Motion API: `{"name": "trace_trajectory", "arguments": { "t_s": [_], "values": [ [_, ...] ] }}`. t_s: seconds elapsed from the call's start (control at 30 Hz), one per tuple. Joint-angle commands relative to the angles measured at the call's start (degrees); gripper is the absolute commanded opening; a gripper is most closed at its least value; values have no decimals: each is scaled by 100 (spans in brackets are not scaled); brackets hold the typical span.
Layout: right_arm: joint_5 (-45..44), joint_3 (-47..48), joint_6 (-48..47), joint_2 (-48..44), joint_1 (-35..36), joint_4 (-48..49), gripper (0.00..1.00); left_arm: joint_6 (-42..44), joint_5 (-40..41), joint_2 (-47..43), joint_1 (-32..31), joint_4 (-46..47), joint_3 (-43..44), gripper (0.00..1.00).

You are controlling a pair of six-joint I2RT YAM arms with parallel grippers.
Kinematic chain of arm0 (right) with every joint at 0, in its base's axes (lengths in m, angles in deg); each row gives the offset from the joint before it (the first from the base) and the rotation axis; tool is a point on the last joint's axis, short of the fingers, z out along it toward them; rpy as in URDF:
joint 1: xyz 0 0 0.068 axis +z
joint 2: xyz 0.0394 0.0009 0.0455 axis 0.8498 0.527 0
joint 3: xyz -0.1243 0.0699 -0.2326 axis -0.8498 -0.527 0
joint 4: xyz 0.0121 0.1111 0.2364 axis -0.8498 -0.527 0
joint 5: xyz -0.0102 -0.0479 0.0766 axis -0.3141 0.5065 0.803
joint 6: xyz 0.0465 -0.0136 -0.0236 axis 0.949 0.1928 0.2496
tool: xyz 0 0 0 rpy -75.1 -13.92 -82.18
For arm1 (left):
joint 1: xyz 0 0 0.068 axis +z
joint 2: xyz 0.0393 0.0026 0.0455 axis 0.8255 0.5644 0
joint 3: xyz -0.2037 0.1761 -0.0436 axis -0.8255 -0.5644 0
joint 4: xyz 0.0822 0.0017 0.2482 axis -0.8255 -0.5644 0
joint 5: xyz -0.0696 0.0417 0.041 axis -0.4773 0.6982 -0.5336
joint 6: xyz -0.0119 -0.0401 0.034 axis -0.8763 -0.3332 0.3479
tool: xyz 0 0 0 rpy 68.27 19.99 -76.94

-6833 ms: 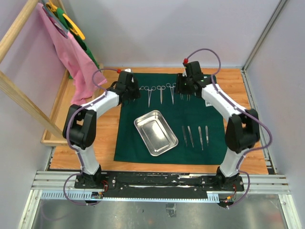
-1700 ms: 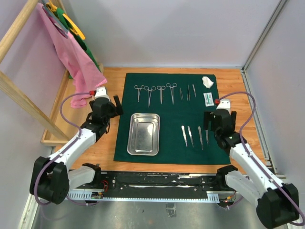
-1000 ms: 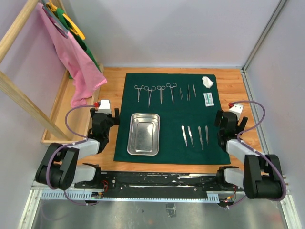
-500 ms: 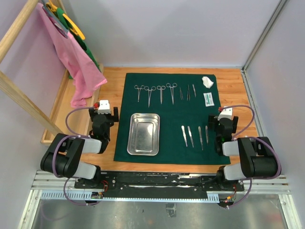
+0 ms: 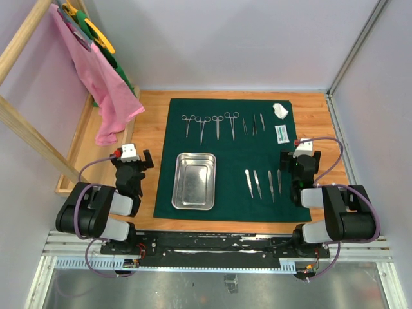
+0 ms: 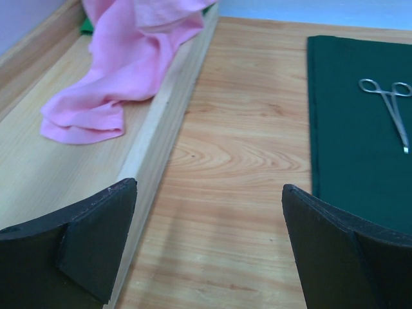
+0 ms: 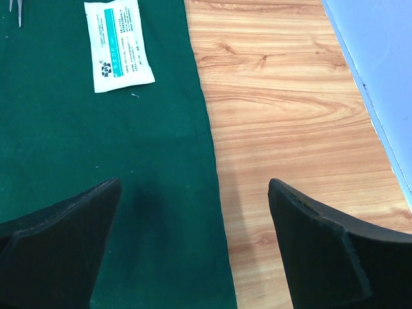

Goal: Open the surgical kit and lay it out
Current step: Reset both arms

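Your overhead view takes in the whole green cloth (image 5: 228, 158), spread flat. It holds forceps (image 5: 209, 123) in a row at 12 o'clock, the gauze wad (image 5: 280, 110) at the 1 o'clock corner, the packet (image 5: 281, 134) just toward 6 from it, and scalpels (image 5: 262, 183) at 4 o'clock. The steel tray (image 5: 194, 181) sits at 8 o'clock, its bare floor showing.

Only the right wrist view resolves the packet's teal print. There your right gripper (image 7: 194, 183) stands spread wide over the cloth's right edge.

The left wrist view shows the left gripper (image 6: 207, 187) also wide apart above the table (image 6: 238, 154). A pink cloth (image 6: 122, 71) lies in the wooden side tray (image 6: 164, 122) at 10 o'clock.
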Motion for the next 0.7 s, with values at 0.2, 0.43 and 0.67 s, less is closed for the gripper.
{"name": "trace_trajectory", "arguments": {
  "t_s": [0.2, 0.43, 0.67],
  "values": [
    [38, 84, -93, -58, 67, 48, 98, -191, -161, 132, 112, 363, 76, 99],
    [39, 76, -93, -58, 64, 52, 98, -383, -129, 113, 256, 190, 152, 99],
    [50, 100, -87, -40, 54, 33, 98, -376, -137, 106, 256, 201, 135, 99]
  ]
}}
